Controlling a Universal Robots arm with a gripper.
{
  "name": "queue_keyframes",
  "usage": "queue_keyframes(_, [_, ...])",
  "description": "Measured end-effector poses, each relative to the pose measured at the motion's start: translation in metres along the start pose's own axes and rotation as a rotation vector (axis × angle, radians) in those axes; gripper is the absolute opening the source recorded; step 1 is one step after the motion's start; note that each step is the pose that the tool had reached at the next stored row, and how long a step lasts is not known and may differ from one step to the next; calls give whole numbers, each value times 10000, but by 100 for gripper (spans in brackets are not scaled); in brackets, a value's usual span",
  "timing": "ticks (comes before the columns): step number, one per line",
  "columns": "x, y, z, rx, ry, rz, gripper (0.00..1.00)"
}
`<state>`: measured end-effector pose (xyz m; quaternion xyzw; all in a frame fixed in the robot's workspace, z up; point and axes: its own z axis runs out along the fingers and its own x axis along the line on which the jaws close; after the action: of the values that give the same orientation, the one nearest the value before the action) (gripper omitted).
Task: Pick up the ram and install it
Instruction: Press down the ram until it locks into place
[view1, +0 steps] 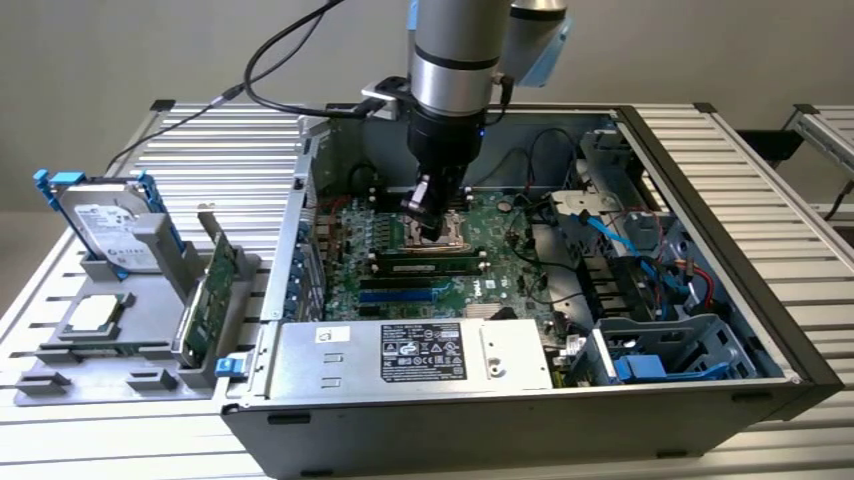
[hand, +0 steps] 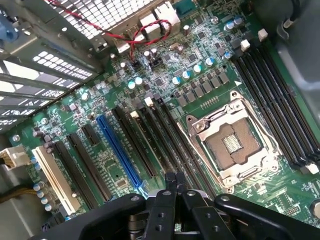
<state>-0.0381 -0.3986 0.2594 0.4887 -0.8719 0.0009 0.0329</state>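
Observation:
A slim green stick with a row of black chips, the ram (view1: 427, 266), lies along the memory slots of the motherboard (view1: 360, 255), just in front of the CPU socket (view1: 441, 238) in the exterior view. My gripper (view1: 424, 225) hangs inside the open computer case (view1: 694, 300), over the socket and slightly behind the ram. In the wrist view my gripper (hand: 175, 181) is shut, its black fingers pressed together with nothing between them. It hovers above the dark slots beside the open CPU socket (hand: 232, 142).
A grey fixture (view1: 107, 350) at the exterior view's left holds a hard drive (view1: 107, 225), a CPU chip (view1: 91, 313) and an upright green expansion card (view1: 211, 295). The power supply (view1: 414, 352), blue cables (view1: 621, 240) and a drive cage (view1: 667, 350) crowd the case.

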Motion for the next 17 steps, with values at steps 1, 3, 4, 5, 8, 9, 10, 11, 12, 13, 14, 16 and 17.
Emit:
queue_keyframes(1, [0, 0, 1, -8, -6, 162, 11])
queue_keyframes(3, [-1, 0, 4, -22, -17, 456, 11])
queue_keyframes(4, [-1, 0, 6, -30, -22, 610, 11])
queue_keyframes(5, [-1, 0, 8, -38, -28, 765, 11])
queue_keyframes(8, [-1, 0, 13, -63, -43, 1233, 11])
queue_keyframes(9, [-1, -1, 15, -72, -49, 1389, 11])
queue_keyframes(10, [-1, -1, 17, -80, -53, 1542, 11])
queue_keyframes(11, [-1, -1, 19, -89, -59, 1704, 11])
queue_keyframes(12, [-1, -1, 21, -97, -64, 1858, 11])
queue_keyframes(13, [-1, -1, 22, -106, -69, 2018, 11])
queue_keyframes(14, [-2, -1, 24, -114, -74, 2172, 11])
queue_keyframes(16, [-2, -1, 28, -131, -84, 2491, 11])
queue_keyframes(17, [-2, -1, 30, -139, -90, 2647, 11])
